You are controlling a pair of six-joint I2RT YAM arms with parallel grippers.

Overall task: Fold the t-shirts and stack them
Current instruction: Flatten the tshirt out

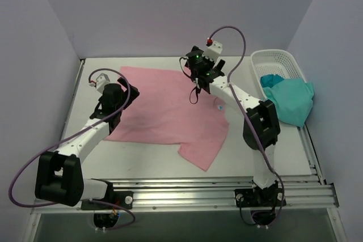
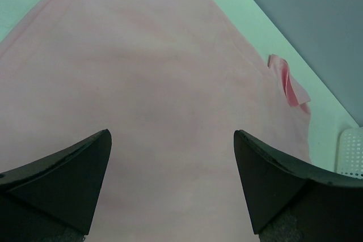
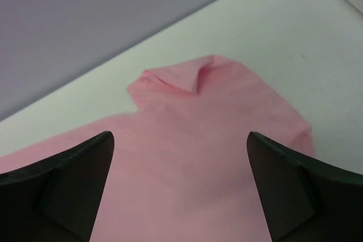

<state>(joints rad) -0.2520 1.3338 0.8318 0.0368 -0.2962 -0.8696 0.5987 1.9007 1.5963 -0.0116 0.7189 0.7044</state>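
Well, I have barely started. The pink t-shirt [image 1: 164, 111] lies spread out in the middle of the frame, mostly flat and not folded. One sleeve [image 3: 181, 77] has a small corner flipped over. The teal t-shirt [image 1: 292, 100] is bunched up at the right, half in the white basket [image 1: 281, 60] and half hanging out. Nothing is stacked, so I think both shirts need folding.

My left gripper [image 2: 172, 134] is wide open over the pink cloth and holds nothing. My right gripper [image 3: 180, 137] is wide open too, just above that sleeve, with nothing in it.

The table [image 1: 142, 160] is white and smooth, with metal rails [image 1: 227, 188] along the bottom. Plain pale purple walls [image 1: 170, 9] stand around it.
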